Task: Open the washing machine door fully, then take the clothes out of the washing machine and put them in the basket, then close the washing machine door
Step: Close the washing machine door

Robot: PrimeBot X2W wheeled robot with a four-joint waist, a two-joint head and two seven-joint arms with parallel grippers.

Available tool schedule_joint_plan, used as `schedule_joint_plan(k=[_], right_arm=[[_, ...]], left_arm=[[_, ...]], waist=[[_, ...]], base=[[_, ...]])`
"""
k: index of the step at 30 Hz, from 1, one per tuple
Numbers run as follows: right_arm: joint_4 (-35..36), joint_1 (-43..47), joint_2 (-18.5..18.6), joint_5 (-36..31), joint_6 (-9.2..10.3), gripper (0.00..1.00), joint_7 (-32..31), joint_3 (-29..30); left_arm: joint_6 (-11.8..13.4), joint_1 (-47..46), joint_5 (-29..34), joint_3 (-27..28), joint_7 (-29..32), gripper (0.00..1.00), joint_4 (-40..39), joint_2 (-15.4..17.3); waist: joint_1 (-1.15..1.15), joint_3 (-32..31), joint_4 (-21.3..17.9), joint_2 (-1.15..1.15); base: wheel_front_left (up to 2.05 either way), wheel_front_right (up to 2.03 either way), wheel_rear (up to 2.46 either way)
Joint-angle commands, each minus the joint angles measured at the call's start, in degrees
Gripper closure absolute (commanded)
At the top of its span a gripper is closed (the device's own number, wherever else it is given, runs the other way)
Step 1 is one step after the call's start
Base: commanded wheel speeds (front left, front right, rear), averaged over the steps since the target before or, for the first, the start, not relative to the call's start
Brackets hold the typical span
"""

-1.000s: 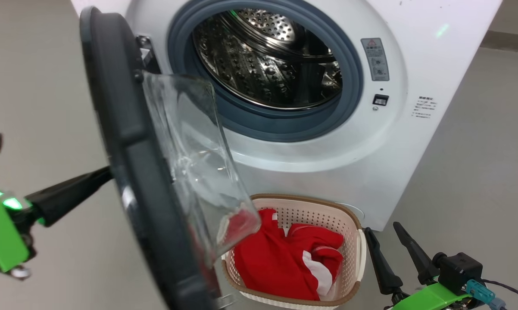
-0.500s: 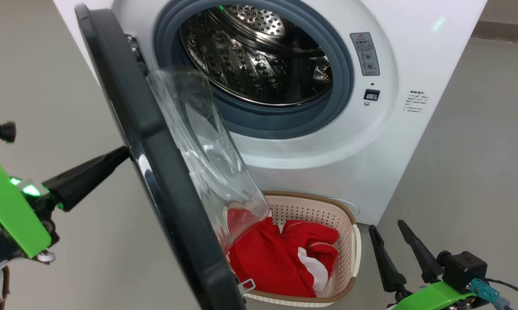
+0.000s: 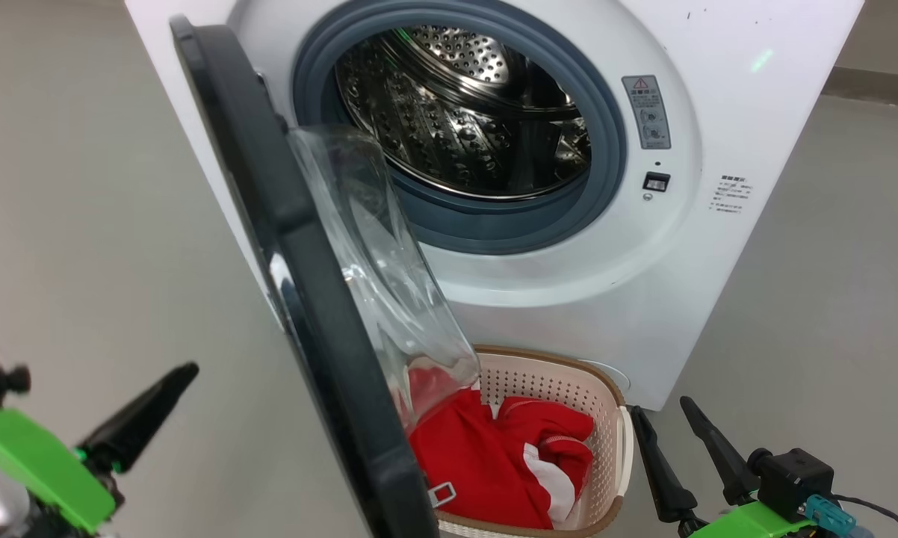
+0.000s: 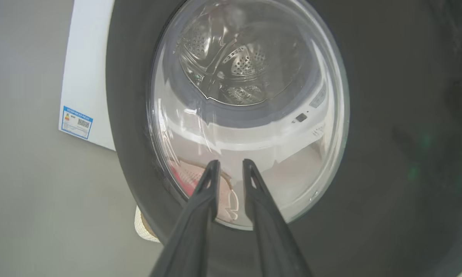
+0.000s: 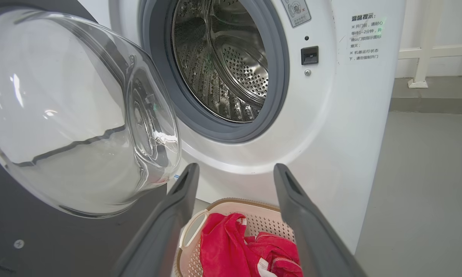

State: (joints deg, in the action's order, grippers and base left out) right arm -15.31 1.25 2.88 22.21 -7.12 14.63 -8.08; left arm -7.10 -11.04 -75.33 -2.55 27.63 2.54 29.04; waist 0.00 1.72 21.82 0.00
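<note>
The white washing machine (image 3: 643, 284) has its steel drum (image 3: 464, 112) showing no fabric. The washing machine door (image 3: 299, 246), black-rimmed with a clear glass bowl (image 5: 73, 115), juts out partway open on the left. Below the opening stands the basket (image 3: 561, 362) with the red clothes (image 3: 494, 463) in it. My left gripper (image 3: 184, 373) hangs low on the door's outer side, apart from it. In the left wrist view, the left gripper (image 4: 231, 163) has its fingers slightly parted and holds nothing. My right gripper (image 3: 660, 407) stands open and empty right of the basket, facing the machine (image 5: 235, 169).
Grey floor (image 3: 83, 187) spreads left and right of the machine. The latch socket (image 3: 656, 181) sits right of the grey gasket (image 3: 606, 149). A blue sticker (image 4: 76, 122) marks the machine's side. A white rail (image 5: 427, 50) runs along the wall at the back right.
My left gripper has come off the door's outer rim and dropped back toward the lower left, its fingers parting a little. The head view has shifted. The right gripper has stayed open.
</note>
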Motion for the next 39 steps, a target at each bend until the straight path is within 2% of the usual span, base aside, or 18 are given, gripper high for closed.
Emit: schedule_joint_plan(k=[1, 2, 3, 5, 20, 31, 32, 33, 39], right_arm=[[1.32, -0.54, -0.01, 1.08, -0.36, 0.00, 0.37, -1.30], [1.28, -0.42, -0.01, 1.01, -0.36, 0.00, 0.37, -1.32], [1.26, -0.31, -0.01, 0.96, -0.36, 0.00, 0.37, -1.30], [1.22, -0.11, -0.01, 0.81, -0.36, 0.00, 0.37, -1.28], [0.84, 0.25, -0.01, 0.38, -0.36, 0.00, 0.37, -1.59], [0.66, 0.01, -0.01, 0.38, -0.36, 0.00, 0.37, -1.48], [0.66, 0.01, -0.01, 0.38, -0.36, 0.00, 0.37, -1.48], [0.63, -0.04, -0.01, 0.31, -0.36, 0.00, 0.37, -1.36], [0.62, -0.04, -0.01, 0.13, -0.36, 0.00, 0.37, -0.83]], left_arm=[[-0.38, -0.85, 0.30, 2.28, -1.52, 0.58, -0.55, 1.71], [-0.38, 0.07, 0.64, 1.71, -2.85, 0.53, 0.11, 1.45], [-0.38, 0.93, 1.08, 1.06, -4.15, 0.42, 0.85, 1.29], [-0.38, 2.21, 1.70, -0.02, -7.08, 0.00, 2.57, 0.74], [-0.38, 7.28, 1.01, -7.67, -24.72, 0.00, 12.01, -1.82], [-0.38, 8.19, 4.42, -14.21, -35.31, 0.00, 17.78, -3.39], [-0.38, 8.19, 4.42, -14.21, -35.31, 0.00, 17.78, -3.39], [-0.38, 8.01, 5.42, -15.03, -38.26, 0.00, 18.57, -3.87], [-0.38, 7.15, 9.85, -15.48, -42.21, 0.00, 21.13, -5.24]], waist=[[0.00, -0.23, 0.25, 0.00], [0.00, -0.33, 0.36, 0.00], [0.00, -0.41, 0.48, 0.00], [0.00, -0.55, 0.74, 0.00], [0.00, -1.24, 1.69, 0.00], [0.00, -0.84, 1.76, 0.00], [0.00, -0.84, 1.76, 0.00], [0.00, -0.77, 1.73, 0.00], [0.00, -0.64, 1.81, 0.00]], base=[[0.00, 0.00, 0.00], [0.00, 0.00, 0.00], [0.00, 0.00, 0.00], [0.00, 0.00, 0.00], [0.00, 0.00, 0.00], [0.00, 0.00, 0.00], [0.00, 0.00, 0.00], [0.00, 0.00, 0.00], [0.00, 0.00, 0.00]])
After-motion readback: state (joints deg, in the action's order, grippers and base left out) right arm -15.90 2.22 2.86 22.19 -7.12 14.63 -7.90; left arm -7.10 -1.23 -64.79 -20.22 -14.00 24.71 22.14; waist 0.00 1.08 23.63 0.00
